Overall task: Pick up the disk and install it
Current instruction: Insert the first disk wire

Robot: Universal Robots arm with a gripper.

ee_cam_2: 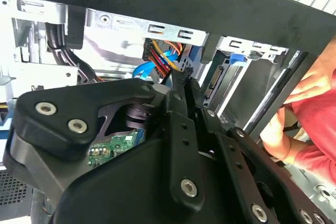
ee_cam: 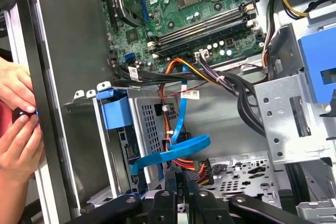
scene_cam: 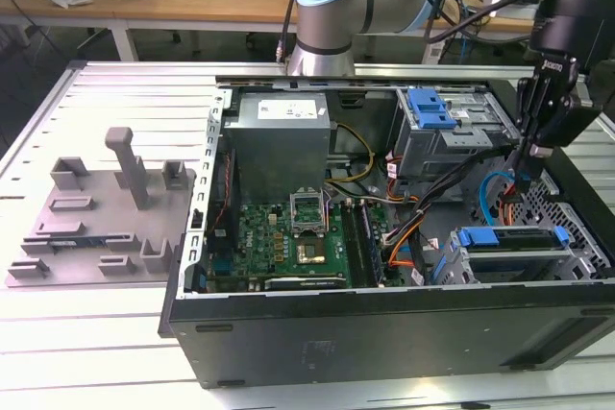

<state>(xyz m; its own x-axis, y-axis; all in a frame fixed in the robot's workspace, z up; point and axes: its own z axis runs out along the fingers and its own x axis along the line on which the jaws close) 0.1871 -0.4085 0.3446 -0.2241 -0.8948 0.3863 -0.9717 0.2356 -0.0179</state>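
- Shows bright, even light on the slotted table (scene_cam: 96, 333) in the exterior view.
- Sinks to near black on the case wall (scene_cam: 384, 333).
- Glares white on the metal panel (ee_cam_2: 31, 66) in the second wrist view.

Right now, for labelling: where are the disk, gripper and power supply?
disk (scene_cam: 507, 237): exterior view, its blue frame's top edge.
gripper (scene_cam: 535, 149): exterior view, its lower tip.
power supply (scene_cam: 279, 156): exterior view, its grey face.

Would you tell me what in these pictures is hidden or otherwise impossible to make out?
1. Exterior view: the drive cage hides most of the disk; its blue frame shows.
2. Second wrist view: the gripper blocks where the cables end.
3. First wrist view: the picture edge cuts off a person's hands; the small black thing they hold is too small to identify.
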